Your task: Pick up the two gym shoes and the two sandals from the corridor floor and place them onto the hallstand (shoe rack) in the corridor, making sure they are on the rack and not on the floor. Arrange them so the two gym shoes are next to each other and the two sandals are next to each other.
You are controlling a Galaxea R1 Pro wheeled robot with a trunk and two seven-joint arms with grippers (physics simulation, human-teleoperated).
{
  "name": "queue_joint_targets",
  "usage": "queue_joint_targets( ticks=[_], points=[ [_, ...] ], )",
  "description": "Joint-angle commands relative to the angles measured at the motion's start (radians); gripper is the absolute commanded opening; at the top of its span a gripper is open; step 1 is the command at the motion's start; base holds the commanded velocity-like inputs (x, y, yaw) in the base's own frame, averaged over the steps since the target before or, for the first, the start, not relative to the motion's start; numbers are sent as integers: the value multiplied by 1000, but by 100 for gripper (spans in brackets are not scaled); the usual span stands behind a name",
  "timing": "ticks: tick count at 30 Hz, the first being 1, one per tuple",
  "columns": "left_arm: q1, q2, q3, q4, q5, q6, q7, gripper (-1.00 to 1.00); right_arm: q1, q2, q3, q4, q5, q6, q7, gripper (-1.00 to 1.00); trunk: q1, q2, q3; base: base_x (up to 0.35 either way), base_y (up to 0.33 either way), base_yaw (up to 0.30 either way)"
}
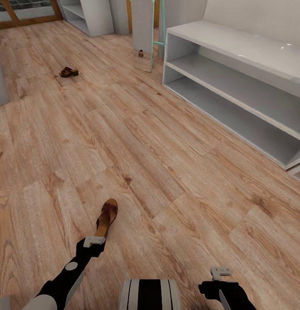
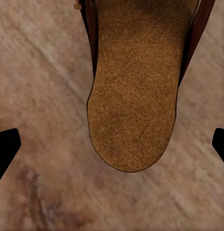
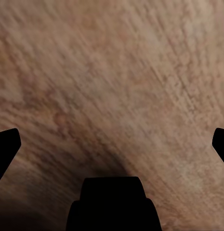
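Sandals are the things of interest now: in the head view the near sandal [image 1: 107,217] lies on the wood floor [image 1: 167,163], just in front of the left hand [image 1: 94,241], which hangs low over its near end on a bent black arm. The second sandal [image 1: 68,72] rests far away on the same floor, well apart from the first. The grey shoe rack [image 1: 236,82] stands at the right side with both shelf levels bare; no sneakers are visible. The right hand [image 1: 221,272] hangs over bare planks, away from any shoe.

In the left wrist view the tan insole of the near sandal [image 2: 133,91] lies between the two dark fingertips [image 2: 6,147], which stand wide apart, so this hand is open and holds nothing. The danger, I think, is that the fingers close only on the rounded end of the sole; then the sandal could tilt or slip out when lifted.

In the right wrist view the fingertips [image 3: 6,144] are also spread wide over the floor [image 3: 116,82]; this hand is open and empty.
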Motion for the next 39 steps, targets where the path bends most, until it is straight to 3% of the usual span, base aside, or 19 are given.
queue_joint_targets(
  ticks=[1,9,15,21,23,25,28,39],
  points=[
    [0,0,0,1,-8,-3,-1,100,0,0,-1,-1,-1,5,0,100,0,0,-1,0,0,-4],
    [0,1,0,1,-8,-3,-1,100,0,1,-1,-2,-1,5,0,100,0,0,-3,0,0,-1],
    [0,2,0,1,-8,-3,-1,100,0,0,-1,-12,-1,5,0,100,3,-2,-34,0,0,0],
    [0,0,0,-1,-8,-3,-1,100,-4,-1,-1,-249,0,22,-1,100,3,-2,-40,0,0,0],
    [0,0,0,-1,-8,-3,-1,100,-16,-1,-1,-312,3,67,-1,100,3,-2,-40,0,0,0],
    [0,0,0,-2,-8,-3,-1,100,-62,-1,-1,-352,4,159,-1,100,3,-2,-40,0,0,0],
    [0,0,0,-2,-8,-3,-1,100,-187,-1,-1,-389,0,387,-1,100,3,-2,-40,0,0,0],
    [-1,1,0,-36,-8,-3,0,100,-213,7,5,-398,-2,443,3,100,3,-2,-40,0,0,0]
  ],
)
